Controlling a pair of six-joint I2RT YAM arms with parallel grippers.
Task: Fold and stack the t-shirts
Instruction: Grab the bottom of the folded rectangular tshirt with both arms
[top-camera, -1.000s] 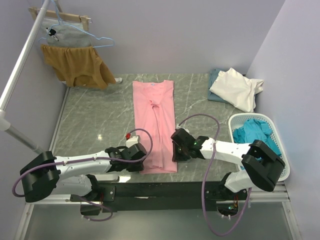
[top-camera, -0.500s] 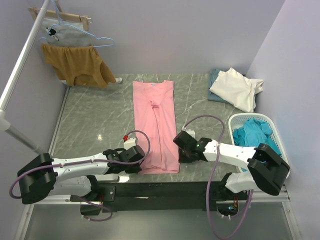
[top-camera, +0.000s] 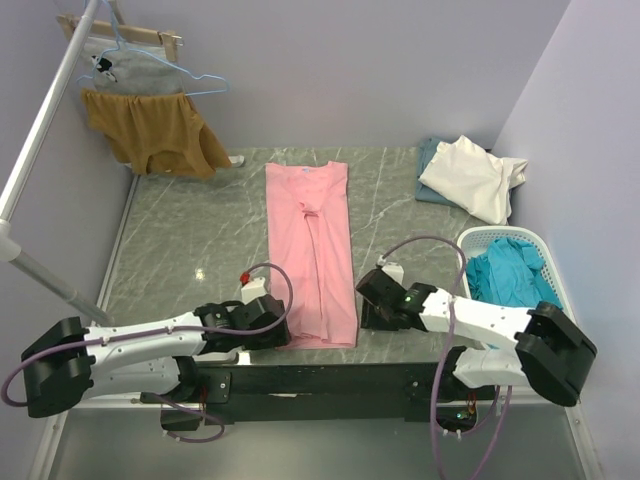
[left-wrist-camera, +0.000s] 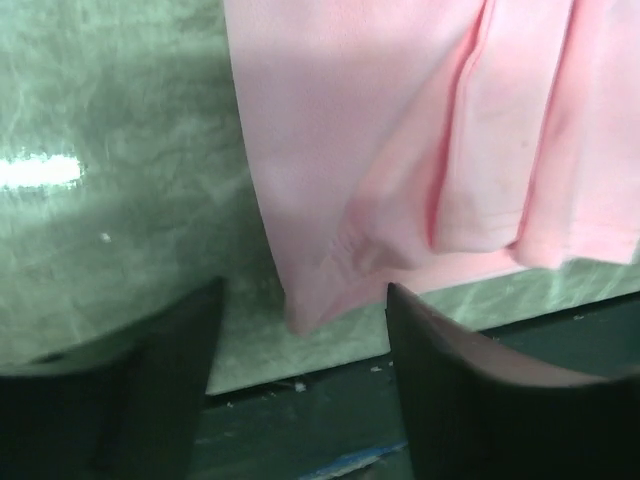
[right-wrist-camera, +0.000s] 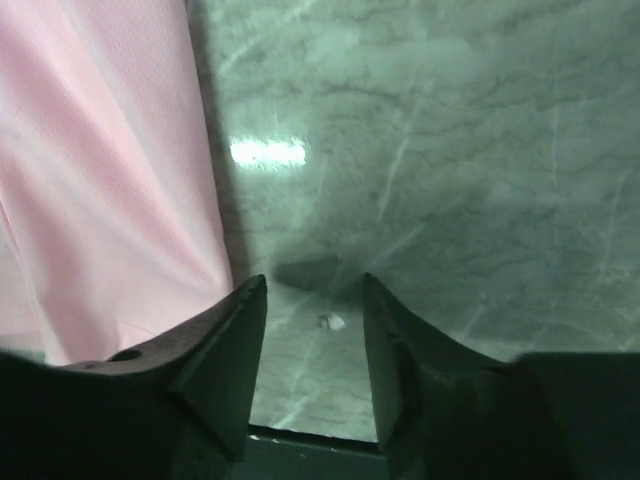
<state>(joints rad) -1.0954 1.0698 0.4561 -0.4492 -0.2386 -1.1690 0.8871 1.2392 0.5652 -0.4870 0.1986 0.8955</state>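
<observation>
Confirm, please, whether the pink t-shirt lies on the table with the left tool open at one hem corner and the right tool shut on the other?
Not quite: the right tool is open too, over bare table beside the pink t-shirt, as the right wrist view shows. The left tool is open, as stated.

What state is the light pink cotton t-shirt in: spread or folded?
Partly folded: the light pink cotton t-shirt lies as a long narrow strip, sides overlapped down the middle.

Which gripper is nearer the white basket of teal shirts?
Right. The right gripper sits between the pink shirt and the basket; the left gripper is at the shirt's opposite near corner, farther away.
</observation>
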